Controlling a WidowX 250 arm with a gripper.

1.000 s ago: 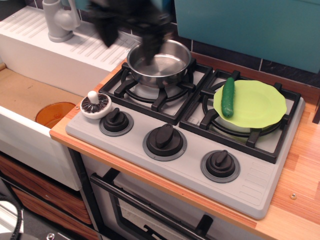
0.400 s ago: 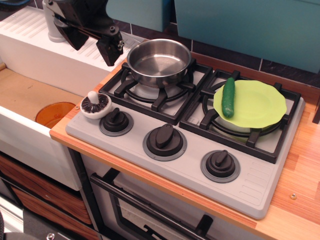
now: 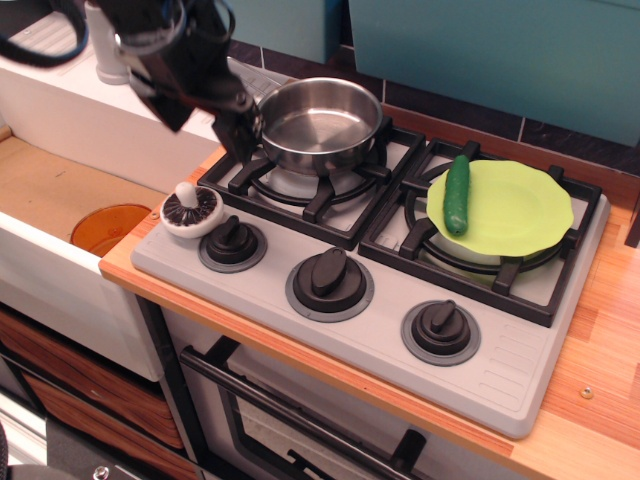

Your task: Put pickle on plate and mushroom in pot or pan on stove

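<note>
On the grey toy cooktop (image 3: pixel 520 385) with its two black burner grates and three black knobs, I can see most of what I am working with. The shiny round stainless-steel pan (image 3: pixel 320 125) with low straight sides sits on the left rear grate, and it holds nothing. On the right grate rests the round lime-green plastic plate (image 3: pixel 515 205) with the wavy rim, and the smooth dark green cucumber-shaped pickle (image 3: pixel 457 194) lies along its left edge, its far tip reaching past the rim.

The small toy mushroom (image 3: pixel 192 210), white with dark brown ribbed gills facing up, stands on the front left corner of the cooktop, just beside the leftmost black knob (image 3: pixel 232 243) and outside the pan.

My black gripper (image 3: pixel 236 125) hangs at the upper left, above the mushroom and close against the pan's left side. From this angle the dark parts blur together, so I cannot tell whether the jaws are spread or closed; I see nothing between them.

Further left, an orange round bowl (image 3: pixel 108 227) lies in the recessed sink, and a grey tap (image 3: pixel 110 55) stands behind the arm. The wooden desk (image 3: pixel 610 330) shows along the right edge.
</note>
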